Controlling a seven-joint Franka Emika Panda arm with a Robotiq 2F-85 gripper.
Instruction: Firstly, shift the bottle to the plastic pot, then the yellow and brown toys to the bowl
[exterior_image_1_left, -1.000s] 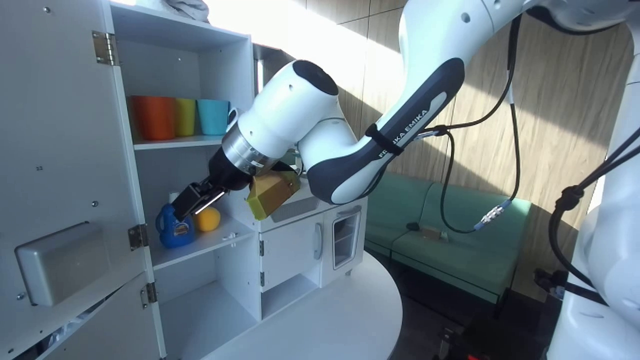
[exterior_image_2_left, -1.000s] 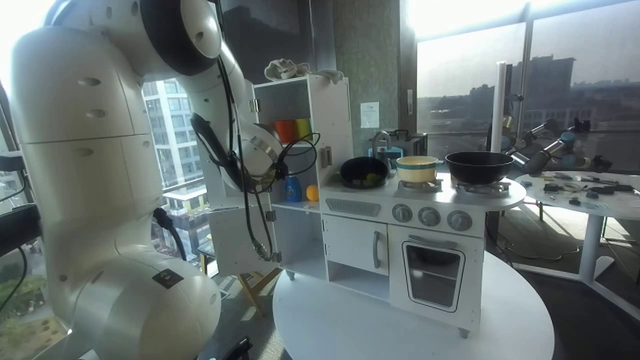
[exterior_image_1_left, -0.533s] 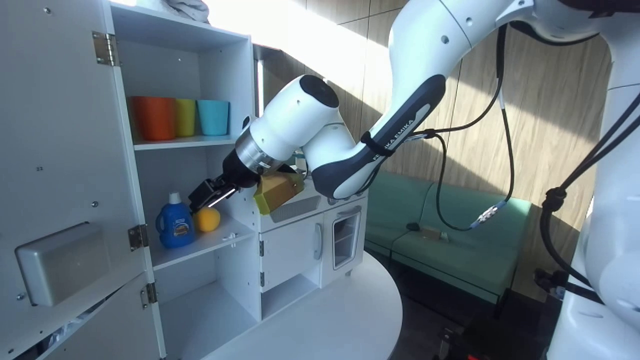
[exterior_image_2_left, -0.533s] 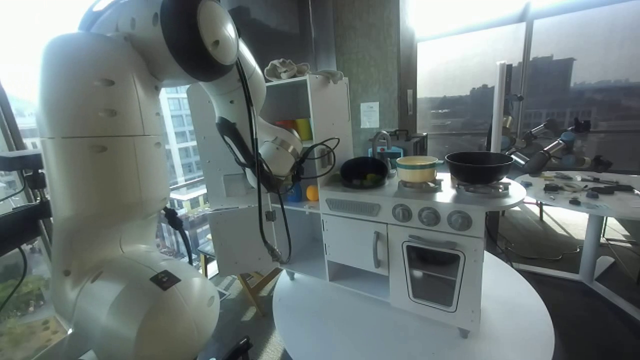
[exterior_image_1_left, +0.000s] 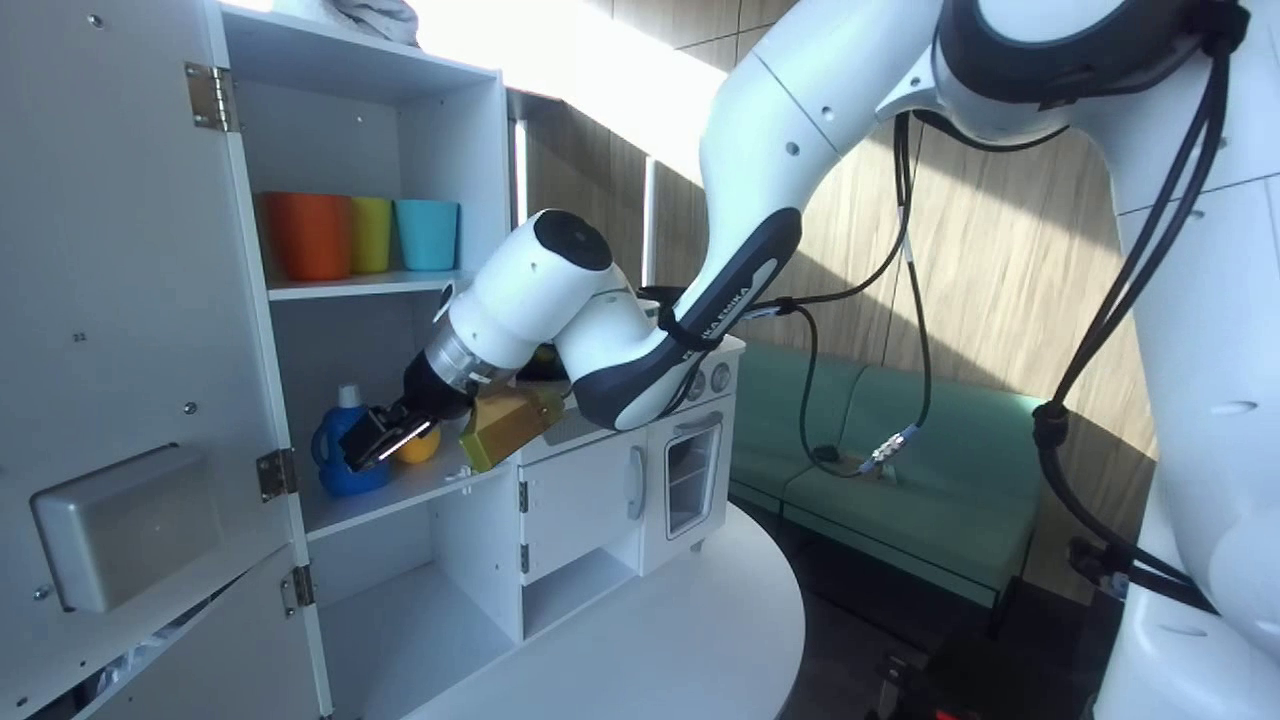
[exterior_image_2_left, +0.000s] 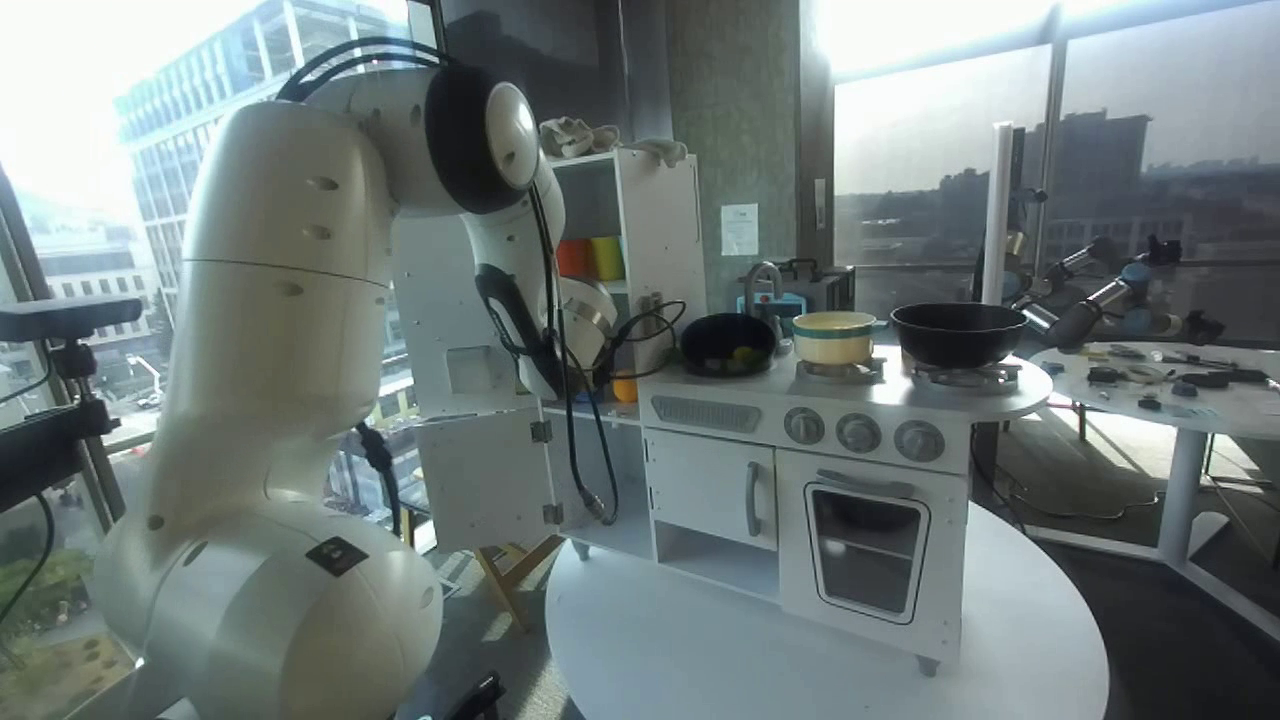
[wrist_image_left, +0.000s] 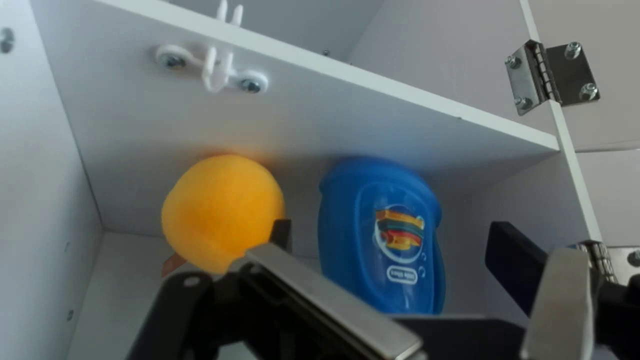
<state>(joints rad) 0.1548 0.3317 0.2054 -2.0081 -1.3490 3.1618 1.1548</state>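
The blue bottle (exterior_image_1_left: 352, 482) stands upright on the middle shelf, its white cap showing above my gripper (exterior_image_1_left: 366, 440). In the wrist view, apparently upside down, the bottle (wrist_image_left: 372, 235) lies between the open fingers (wrist_image_left: 393, 237), with gaps on both sides. The yellow toy (wrist_image_left: 222, 210) sits beside it, partly behind one finger, and also shows in an exterior view (exterior_image_1_left: 418, 447). A small reddish-brown piece (wrist_image_left: 172, 264) shows behind the yellow toy; I cannot tell if it is the brown toy. The pale pot (exterior_image_2_left: 835, 342) and the black bowl (exterior_image_2_left: 728, 350) stand on the toy kitchen's top.
Orange (exterior_image_1_left: 308, 238), yellow (exterior_image_1_left: 370, 235) and teal (exterior_image_1_left: 427, 236) cups stand on the shelf above. The cabinet door (exterior_image_1_left: 120, 330) hangs open beside the shelves. A larger black pan (exterior_image_2_left: 958, 338) stands beyond the pot. A white catch (wrist_image_left: 215, 70) sits near the shelf's front edge.
My gripper first moved away from the bottle towards the yellow toy's side, then came lower and back in front of the bottle. The bottle and yellow toy have not moved.
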